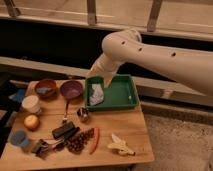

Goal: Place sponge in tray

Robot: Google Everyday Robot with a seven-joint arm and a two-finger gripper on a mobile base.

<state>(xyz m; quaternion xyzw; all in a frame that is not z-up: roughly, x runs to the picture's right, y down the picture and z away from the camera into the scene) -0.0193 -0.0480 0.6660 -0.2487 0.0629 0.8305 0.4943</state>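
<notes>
While sponge (pixel 96 94) lies in tray (pixel 128 98), gripper (pixel 99 81) hovers above — fingers (pixel 107 80) parted, gripping nothing.

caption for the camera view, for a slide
Robot gripper hovers at the edge of the green tray on a cluttered wooden table

Dim, warm light is falling from above, giving everything an amber cast. The claw (pixel 101 80) is hanging just over the left end of the tray (pixel 124 92), and the pale arm (pixel 150 52) behind it is catching the strongest light. Above and behind the claw, a dark band is sitting in deep shadow. Below the claw, the table (pixel 120 126) is glowing evenly, with only soft, faint shadows. To the claw's right, the floor (pixel 180 142) is lying in murk.
</notes>
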